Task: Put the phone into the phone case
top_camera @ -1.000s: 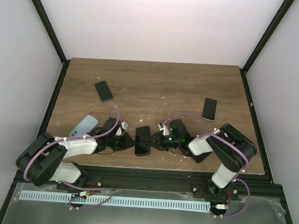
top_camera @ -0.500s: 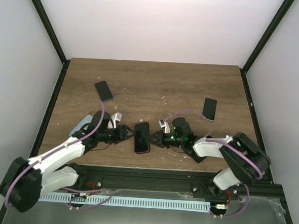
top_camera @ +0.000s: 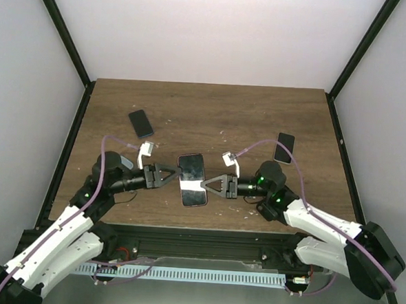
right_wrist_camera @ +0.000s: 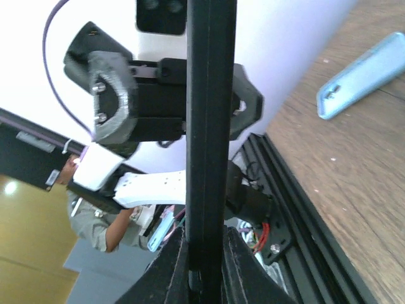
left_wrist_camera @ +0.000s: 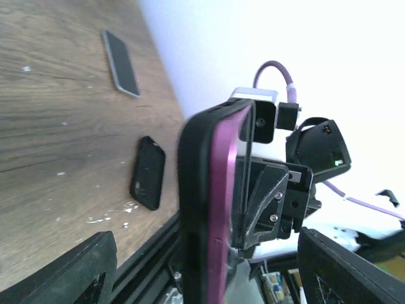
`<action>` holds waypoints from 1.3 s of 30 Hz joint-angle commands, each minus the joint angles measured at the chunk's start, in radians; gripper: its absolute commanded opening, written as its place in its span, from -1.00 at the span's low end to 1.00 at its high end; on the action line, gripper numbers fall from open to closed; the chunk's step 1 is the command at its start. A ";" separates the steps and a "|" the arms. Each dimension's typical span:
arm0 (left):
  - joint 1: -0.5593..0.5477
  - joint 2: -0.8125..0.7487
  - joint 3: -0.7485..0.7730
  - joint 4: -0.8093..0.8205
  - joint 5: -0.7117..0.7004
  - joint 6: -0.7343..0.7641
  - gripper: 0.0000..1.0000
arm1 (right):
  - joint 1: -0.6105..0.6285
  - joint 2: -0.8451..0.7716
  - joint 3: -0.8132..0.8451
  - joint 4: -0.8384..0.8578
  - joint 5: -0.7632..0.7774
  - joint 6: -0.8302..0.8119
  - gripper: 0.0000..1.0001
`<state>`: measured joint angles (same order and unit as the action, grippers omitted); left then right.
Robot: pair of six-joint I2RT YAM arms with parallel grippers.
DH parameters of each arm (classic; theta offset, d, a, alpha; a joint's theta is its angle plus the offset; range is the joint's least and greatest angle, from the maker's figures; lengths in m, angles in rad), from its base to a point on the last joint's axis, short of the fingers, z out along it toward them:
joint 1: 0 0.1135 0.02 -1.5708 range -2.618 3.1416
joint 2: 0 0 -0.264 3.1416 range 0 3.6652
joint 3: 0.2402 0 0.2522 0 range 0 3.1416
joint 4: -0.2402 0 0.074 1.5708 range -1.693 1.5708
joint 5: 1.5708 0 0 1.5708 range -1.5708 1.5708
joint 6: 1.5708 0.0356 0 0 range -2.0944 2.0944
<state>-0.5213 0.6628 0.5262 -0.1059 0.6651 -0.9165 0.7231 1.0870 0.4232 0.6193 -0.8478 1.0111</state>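
The phone (top_camera: 192,181), magenta-rimmed, is held up above the table's near edge, flat against a black phone case (left_wrist_camera: 197,209). Seen edge-on in the left wrist view, the magenta phone (left_wrist_camera: 229,209) lies on the case's right side; I cannot tell whether it is fully seated. My right gripper (top_camera: 207,185) is shut on the right edge of the pair, the black edge (right_wrist_camera: 209,126) running up from between its fingers (right_wrist_camera: 174,269). My left gripper (top_camera: 169,177) stands open beside the left edge, its fingers (left_wrist_camera: 63,272) wide apart and off the phone.
A dark phone (top_camera: 140,123) lies at the back left and a black one (top_camera: 284,147) at the right. A light blue one (right_wrist_camera: 364,76) lies on the wood under my left arm. White crumbs dot the table's middle. The black frame rail (top_camera: 204,238) runs along the near edge.
The phone has been lifted off the table. My right gripper has shut on it and my left gripper has let go and opened. Both arms have risen.
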 commanded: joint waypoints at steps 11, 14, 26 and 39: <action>0.004 -0.011 -0.126 0.510 0.121 -0.258 -0.14 | 0.005 0.003 0.003 0.357 -0.147 0.146 -0.83; 0.004 0.003 -0.135 0.553 0.120 -0.285 -0.46 | 0.004 0.009 -0.007 0.368 -0.151 0.147 -0.82; 0.004 0.021 -0.086 0.337 0.085 -0.182 -1.00 | 0.004 -0.009 -0.018 0.301 -0.115 0.126 -0.68; 0.004 0.031 -0.138 0.432 0.156 -0.311 0.05 | 0.004 -0.094 -0.017 0.296 0.141 0.173 -0.83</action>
<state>-0.5194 0.6930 0.4294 0.2508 0.7761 -1.1633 0.7235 1.0340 0.3878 0.8154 -0.8257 1.1702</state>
